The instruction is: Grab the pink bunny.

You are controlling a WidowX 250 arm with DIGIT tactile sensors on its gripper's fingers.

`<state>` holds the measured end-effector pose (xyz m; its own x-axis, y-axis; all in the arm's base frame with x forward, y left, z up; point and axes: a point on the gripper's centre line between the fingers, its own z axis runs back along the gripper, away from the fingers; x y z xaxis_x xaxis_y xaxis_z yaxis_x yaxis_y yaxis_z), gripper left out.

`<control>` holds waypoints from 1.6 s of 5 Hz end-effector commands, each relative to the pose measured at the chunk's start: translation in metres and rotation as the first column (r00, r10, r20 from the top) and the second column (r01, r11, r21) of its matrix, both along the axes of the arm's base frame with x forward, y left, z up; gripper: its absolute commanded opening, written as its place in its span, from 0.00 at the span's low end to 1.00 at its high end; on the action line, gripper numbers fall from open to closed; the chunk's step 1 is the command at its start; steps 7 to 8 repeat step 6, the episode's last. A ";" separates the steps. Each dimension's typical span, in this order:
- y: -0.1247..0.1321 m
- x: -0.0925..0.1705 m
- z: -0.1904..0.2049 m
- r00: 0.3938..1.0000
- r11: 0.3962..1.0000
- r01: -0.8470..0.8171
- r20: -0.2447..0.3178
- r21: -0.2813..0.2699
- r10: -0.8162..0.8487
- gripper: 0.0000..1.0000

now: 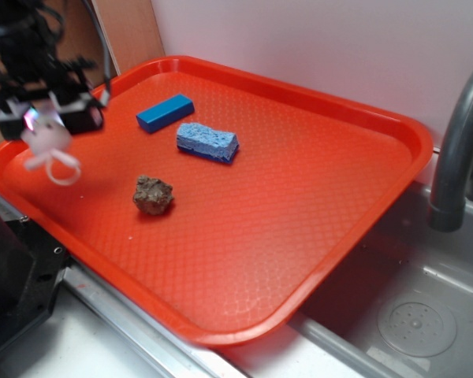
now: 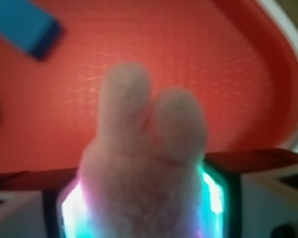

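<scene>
Bunny [image 1: 46,135] clamped in gripper [image 1: 49,118], lifted clear of red tray [image 1: 299,220], hanging over tray's 9 o'clock edge, white string loop dangling below. Wrist view: two pink ears [image 2: 151,116] poke out between lit pads [image 2: 213,193], squeezed from both sides. Grab looks done; nothing left but keeping hold. Brown lump [image 1: 153,195], blue sponge [image 1: 207,142], blue block [image 1: 165,113] lie on tray to the right of gripper, apart from it.
</scene>
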<state>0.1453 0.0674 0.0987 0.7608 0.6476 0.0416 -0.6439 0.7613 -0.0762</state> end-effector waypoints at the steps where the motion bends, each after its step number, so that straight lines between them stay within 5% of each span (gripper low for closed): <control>1: -0.018 0.016 0.065 0.897 0.899 0.439 -0.065 0.007 -0.438 0.00; 4: -0.083 0.065 0.084 0.753 0.741 0.655 -0.043 0.146 -0.657 0.00; 8: -0.068 0.064 0.080 0.783 0.768 0.618 -0.045 0.167 -0.621 0.00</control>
